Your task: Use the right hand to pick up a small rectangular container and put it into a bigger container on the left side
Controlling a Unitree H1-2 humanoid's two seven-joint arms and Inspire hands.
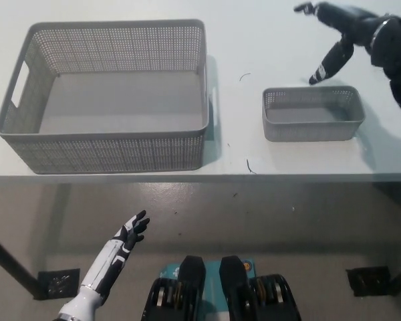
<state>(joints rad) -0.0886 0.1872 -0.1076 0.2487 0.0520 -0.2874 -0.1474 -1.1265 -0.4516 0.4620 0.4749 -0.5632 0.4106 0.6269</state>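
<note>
Above the small basket [312, 114] we are seeing the right hand [344, 30] hovering, fingers spread, holding nothing; left hand [129, 235] is resting low, open.

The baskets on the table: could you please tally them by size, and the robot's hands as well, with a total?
Large grey basket: 1
Small grey basket: 1
Robot hands: 2, the black right hand open above the small basket, the white left hand open below the table edge
Total: 4
</note>
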